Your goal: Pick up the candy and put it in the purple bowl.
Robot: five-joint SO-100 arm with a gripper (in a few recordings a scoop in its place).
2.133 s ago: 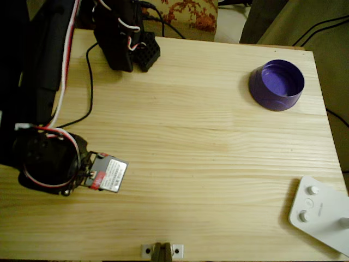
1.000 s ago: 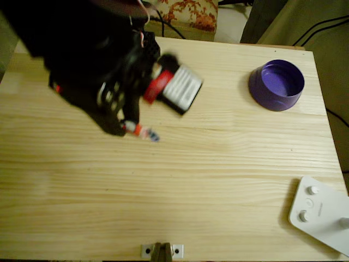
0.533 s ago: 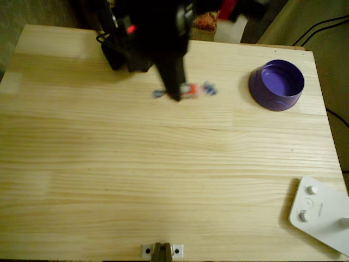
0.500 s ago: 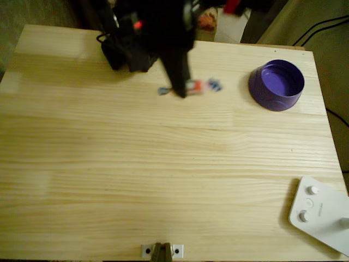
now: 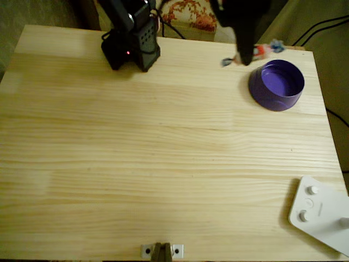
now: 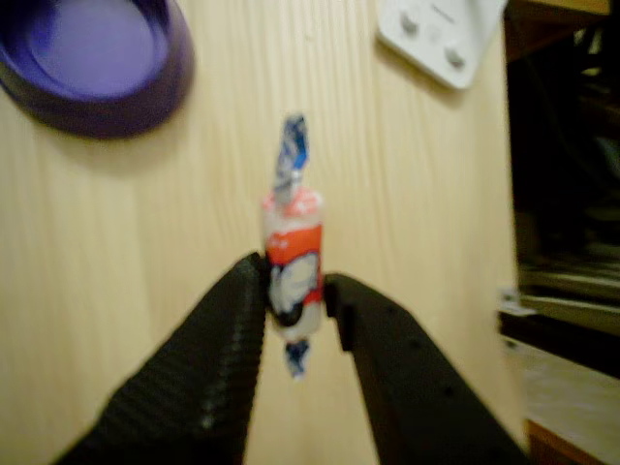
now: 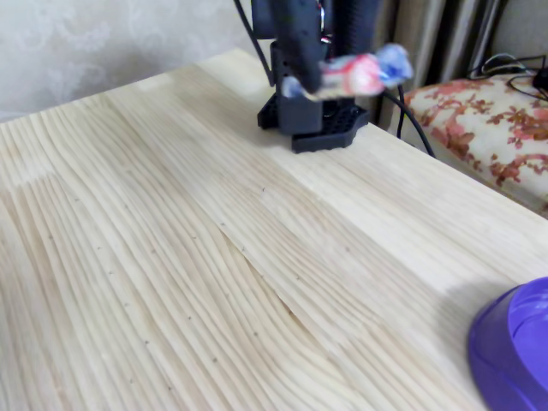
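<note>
My gripper (image 6: 298,291) is shut on the candy (image 6: 292,260), a small wrapped sweet with an orange-and-white middle and bluish twisted ends. In the overhead view the candy (image 5: 260,52) hangs in the gripper (image 5: 246,56) above the table's far edge, just left of and behind the purple bowl (image 5: 277,84). The wrist view has the purple bowl (image 6: 92,63) at the top left, off to the side of the candy. In the fixed view the blurred candy (image 7: 353,75) is held high above the table and the bowl (image 7: 514,351) sits at the lower right.
The arm's black base (image 5: 131,46) stands at the far side of the wooden table (image 5: 163,158). A white device with buttons (image 5: 319,213) lies at the near right corner. A patterned cushion (image 7: 488,120) sits beyond the table.
The arm has swung to the right with the candy, from the table's left side to a spot just beside the purple bowl.
</note>
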